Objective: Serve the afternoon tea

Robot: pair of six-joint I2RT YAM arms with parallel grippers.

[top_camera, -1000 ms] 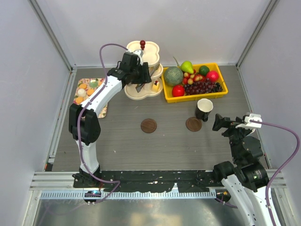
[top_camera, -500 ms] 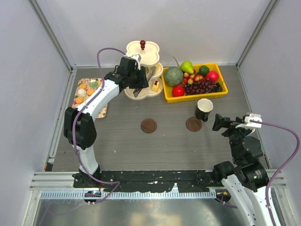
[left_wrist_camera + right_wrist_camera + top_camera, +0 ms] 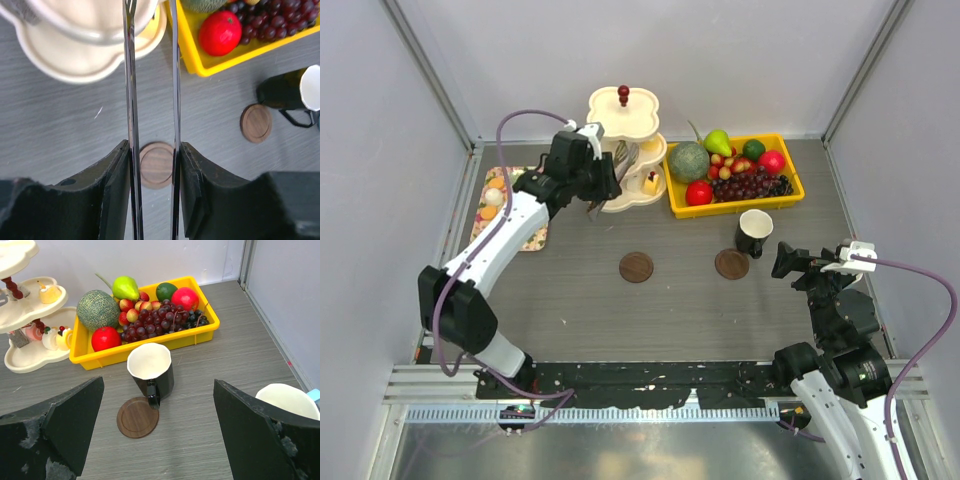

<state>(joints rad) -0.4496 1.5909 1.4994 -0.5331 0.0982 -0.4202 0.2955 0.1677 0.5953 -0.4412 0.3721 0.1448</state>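
My left gripper (image 3: pixel 592 186) is shut on metal tongs (image 3: pixel 131 75), whose two blades run up between my fingers (image 3: pixel 153 150) toward the cream tiered stand (image 3: pixel 625 120). The blade tips are cut off at the top of the left wrist view. Small sweets sit on the stand: a yellow cake piece (image 3: pixel 650 183), and yellow and white pieces (image 3: pixel 57 337). Orange tarts (image 3: pixel 497 184) and pale pieces lie on the flowered tray (image 3: pixel 535 238) at the left. My right gripper (image 3: pixel 158 385) is open and empty, just in front of the black mug (image 3: pixel 151 371). A white mug (image 3: pixel 287 400) stands at its right.
A yellow tray (image 3: pixel 790 195) of fruit stands at the back right, beside the stand. Two round wooden coasters (image 3: pixel 636 267) (image 3: pixel 731 264) lie mid-table; the black mug (image 3: pixel 754 232) stands just behind the right one. Frame posts rise at both back corners.
My left arm has swung left and drawn the tongs back from over the stand's lower tier toward its left edge. The right arm has not moved.
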